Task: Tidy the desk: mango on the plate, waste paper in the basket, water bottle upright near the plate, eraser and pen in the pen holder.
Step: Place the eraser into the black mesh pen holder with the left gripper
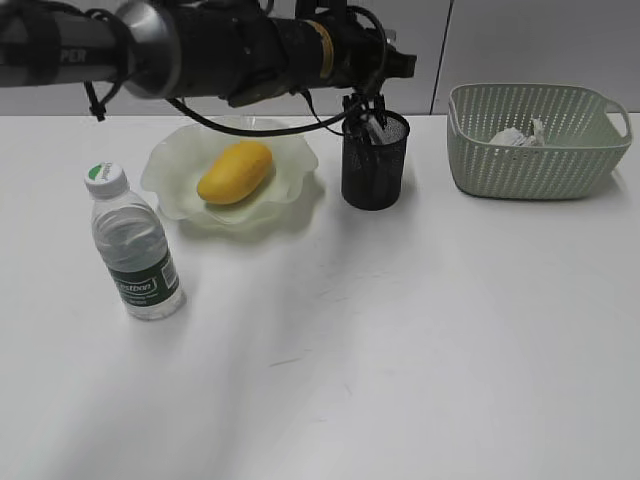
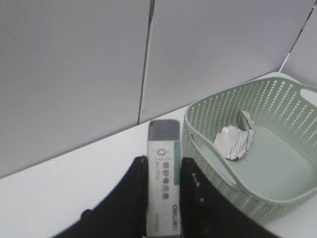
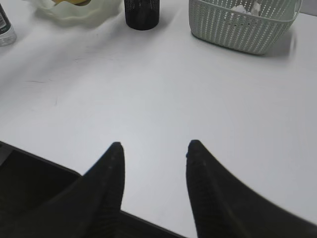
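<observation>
On the wide white desk (image 1: 420, 340) the small clear water bottle with its white cap and dark green label (image 1: 134, 247) stands upright at the far left, near the ruffled pale green translucent plate (image 1: 175, 178), and the smooth yellow-orange mango (image 1: 235, 172) lies on that plate. Next along, the left gripper (image 2: 162, 198) reaches across from the left and hangs right at the mouth of the black mesh cylindrical pen holder (image 1: 374, 170). Its jaws are clamped on the white-sleeved, grey-tipped eraser (image 2: 164, 183), whose long axis runs out along the fingers. From where I stand the eraser looks to be over the cup's opening, so letting go should drop it inside, though I can't be sure. Further right, the crumpled white waste paper (image 1: 517, 136) sits in the sage-green woven-pattern plastic basket (image 1: 530, 165). The right gripper (image 3: 154, 153), jaws apart and empty, hovers over the near desk, well away from the holder.
</observation>
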Motion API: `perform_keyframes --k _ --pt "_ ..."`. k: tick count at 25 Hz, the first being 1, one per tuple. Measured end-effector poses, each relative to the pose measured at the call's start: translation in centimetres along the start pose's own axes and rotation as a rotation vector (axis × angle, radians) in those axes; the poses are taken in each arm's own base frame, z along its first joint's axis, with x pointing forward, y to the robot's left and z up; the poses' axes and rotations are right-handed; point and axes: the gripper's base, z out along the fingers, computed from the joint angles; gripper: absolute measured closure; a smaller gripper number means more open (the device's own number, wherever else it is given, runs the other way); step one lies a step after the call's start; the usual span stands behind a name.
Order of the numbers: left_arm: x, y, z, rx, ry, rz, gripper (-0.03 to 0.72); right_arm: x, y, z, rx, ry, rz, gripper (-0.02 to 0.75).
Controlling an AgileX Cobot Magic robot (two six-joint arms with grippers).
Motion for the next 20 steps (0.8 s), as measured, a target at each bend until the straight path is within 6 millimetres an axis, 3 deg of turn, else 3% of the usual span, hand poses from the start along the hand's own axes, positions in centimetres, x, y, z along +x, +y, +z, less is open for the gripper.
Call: perform_keyframes --k 5,10,14,17,20 --pt "1.7 0.1 0.9 0.010 0.028 -0.002 0.530 0.0 0.0 0.0 0.000 0.000 0.000 0.399" --pt "1.8 0.1 1.0 0.008 0.031 -0.002 0.386 0.0 0.0 0.0 0.000 0.000 0.000 0.399" --pt "1.8 0.4 0.7 -0.056 0.066 -0.004 0.348 0.0 0.0 0.0 0.000 0.000 0.000 0.399" --pt "0.4 0.1 -0.6 -0.165 0.107 -0.008 0.344 0.0 0.0 0.0 0.000 0.000 0.000 0.399" --pt "-2.7 -1.8 -3.9 -0.217 0.114 0.046 0.347 0.0 0.0 0.0 0.000 0.000 0.000 0.399"
